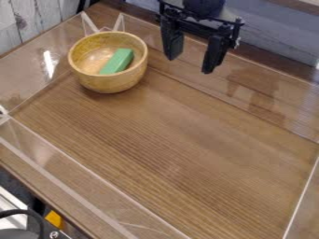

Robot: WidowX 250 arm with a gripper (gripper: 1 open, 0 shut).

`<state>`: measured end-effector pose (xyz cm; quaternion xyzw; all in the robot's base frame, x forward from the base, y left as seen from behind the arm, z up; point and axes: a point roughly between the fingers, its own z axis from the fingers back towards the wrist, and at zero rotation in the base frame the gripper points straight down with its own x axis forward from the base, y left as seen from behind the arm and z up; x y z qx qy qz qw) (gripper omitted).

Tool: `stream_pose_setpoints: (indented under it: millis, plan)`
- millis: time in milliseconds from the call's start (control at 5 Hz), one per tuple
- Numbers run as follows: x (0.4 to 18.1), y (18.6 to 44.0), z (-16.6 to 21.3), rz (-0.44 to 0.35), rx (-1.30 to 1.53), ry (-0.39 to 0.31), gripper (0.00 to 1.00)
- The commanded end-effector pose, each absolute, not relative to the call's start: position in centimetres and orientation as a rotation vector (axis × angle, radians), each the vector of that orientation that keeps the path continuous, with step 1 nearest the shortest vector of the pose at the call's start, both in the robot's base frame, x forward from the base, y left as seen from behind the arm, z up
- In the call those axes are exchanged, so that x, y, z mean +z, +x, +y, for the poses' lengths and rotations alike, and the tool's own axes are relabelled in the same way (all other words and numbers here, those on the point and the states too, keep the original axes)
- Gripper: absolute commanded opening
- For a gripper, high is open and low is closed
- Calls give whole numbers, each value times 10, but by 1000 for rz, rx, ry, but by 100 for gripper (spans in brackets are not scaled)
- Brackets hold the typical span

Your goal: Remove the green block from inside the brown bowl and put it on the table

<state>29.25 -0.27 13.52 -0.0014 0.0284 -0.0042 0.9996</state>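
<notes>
A round light-brown bowl (110,63) stands on the table (187,140) at the upper left. Inside it lies the green block (118,62), a short bright-green bar tilted against the bowl's paler inner wall. My black gripper (192,49) hangs to the right of the bowl and above the tabletop, pointing down. Its two fingers stand apart with nothing between them, so it is open. It touches neither the bowl nor the block.
Low clear plastic walls (75,177) edge the tabletop on the left, front and back. Beyond the back wall is a pale plank surface (37,19). Dark cables and a yellow part (50,222) show at the bottom left corner.
</notes>
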Motion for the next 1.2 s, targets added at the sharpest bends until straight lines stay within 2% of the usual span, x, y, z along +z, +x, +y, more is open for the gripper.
stream_pose_setpoints:
  millis: [0,400,600,800,1000]
  plan:
    - [128,290,5,72,-20,-5,100]
    - [161,278,37,22,87,-6,100]
    - [179,286,63,-8,176,-9,0]
    - [193,306,84,-31,255,-12,100]
    - [193,307,85,-23,283,-11,100]
